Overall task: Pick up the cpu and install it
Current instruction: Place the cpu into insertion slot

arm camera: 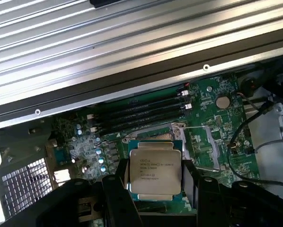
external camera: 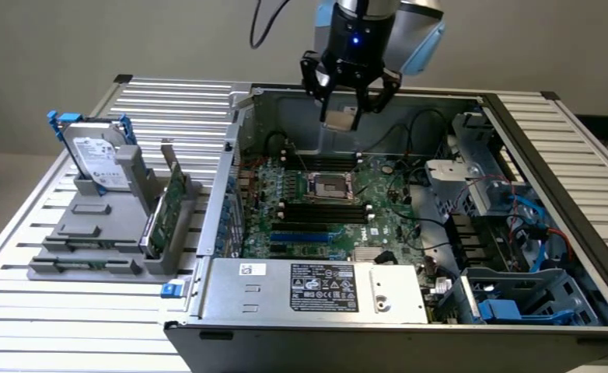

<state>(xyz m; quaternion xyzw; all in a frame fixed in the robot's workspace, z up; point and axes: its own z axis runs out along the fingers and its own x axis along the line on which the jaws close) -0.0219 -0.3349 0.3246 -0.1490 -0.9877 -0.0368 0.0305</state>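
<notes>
My gripper (external camera: pixel 346 109) hangs above the open computer case (external camera: pixel 232 155), shut on the cpu (external camera: pixel 340 118), a small square chip with a silvery top. In the wrist view the cpu (arm camera: pixel 154 172) sits flat between my two black fingers (arm camera: pixel 114 191), its printed metal lid facing the camera. Directly beneath it on the green motherboard (external camera: pixel 315 225) lies the open cpu socket (external camera: pixel 328 186) with its metal frame (arm camera: pixel 191 137); the chip is well clear of it, up in the air. Part of the socket is hidden behind the chip in the wrist view.
Black memory slots (external camera: pixel 325 211) run beside the socket. A power supply (external camera: pixel 315 287) fills the case's near side, and a drive cage with blue and black cables (external camera: pixel 511 225) fills the exterior view's right. Outside, a grey holder (external camera: pixel 96 233) carries a hard drive (external camera: pixel 99 159) and a green card (external camera: pixel 169 210).
</notes>
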